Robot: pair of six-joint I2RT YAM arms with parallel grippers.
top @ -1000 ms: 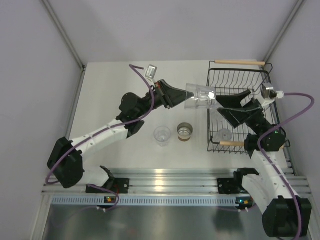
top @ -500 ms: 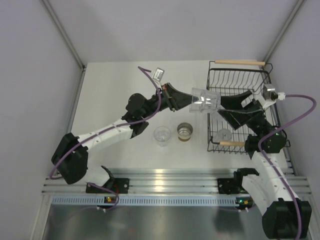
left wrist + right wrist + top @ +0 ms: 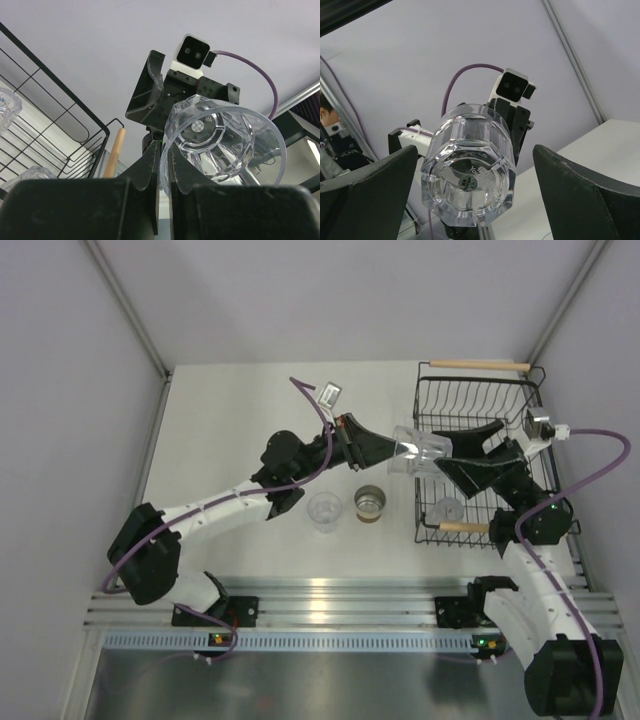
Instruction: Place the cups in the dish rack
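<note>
Seen from above, the left gripper (image 3: 393,452) pinches the rim wall of a clear tumbler (image 3: 422,448), held sideways in the air over the 9 o'clock edge of the black wire dish rack (image 3: 480,365). The right gripper (image 3: 448,453) gapes wide. Only its wrist view shows the faceted octagonal base untouched between the fingers. At the tumbler's 7 o'clock stand a second tumbler (image 3: 324,510) and a silver-lined cup (image 3: 371,504). A third tumbler (image 3: 447,510) sits in the rack's 7 o'clock corner.

Above dish rack (image 3: 478,365), tumbler (image 3: 420,450) and spread right gripper (image 3: 455,454) crowd left-middle; far end open.
</note>
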